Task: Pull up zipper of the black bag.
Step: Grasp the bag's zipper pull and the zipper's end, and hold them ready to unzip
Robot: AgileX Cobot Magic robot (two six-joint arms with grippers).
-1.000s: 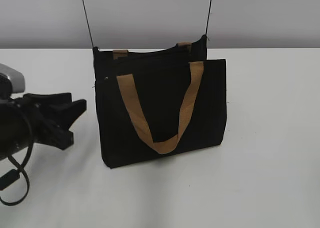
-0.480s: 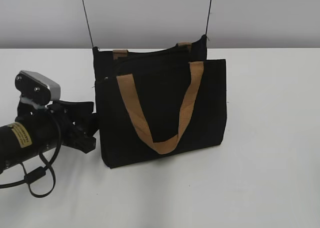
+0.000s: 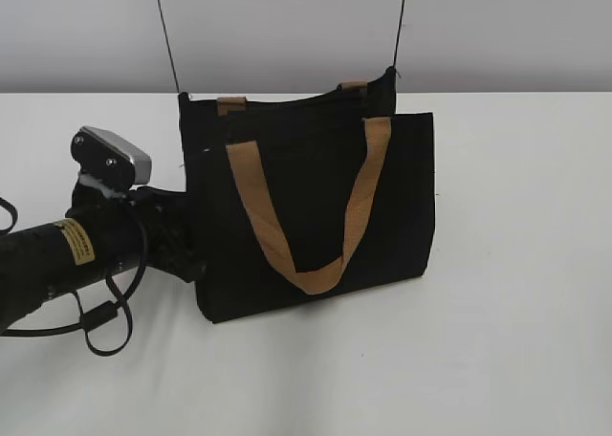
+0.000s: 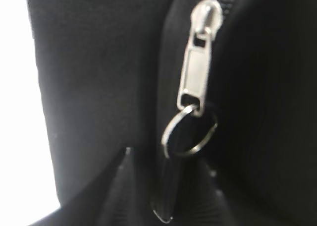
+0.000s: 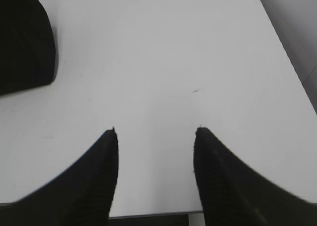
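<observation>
The black bag (image 3: 316,197) stands upright on the white table, its tan handle hanging down the front. My left gripper (image 3: 194,250) is pressed against the bag's left side. In the left wrist view the silver zipper (image 4: 198,62) hangs on the black zip line (image 4: 225,0). Its ring and a dark pull tab (image 4: 168,186) dangle between my left fingers (image 4: 170,161), which stand apart on either side of the tab. My right gripper (image 5: 156,129) is open and empty over bare table. A corner of the bag (image 5: 25,42) shows at its far left.
Two thin black cords (image 3: 167,34) rise from the bag's top corners out of view. The left arm's cable (image 3: 100,321) loops onto the table. The table's edge (image 5: 148,213) lies right below my right gripper. A grey wall stands behind.
My left arm has moved right, from well clear of the bag to its left side. The bag has barely shifted. The right arm stays out of the exterior view.
</observation>
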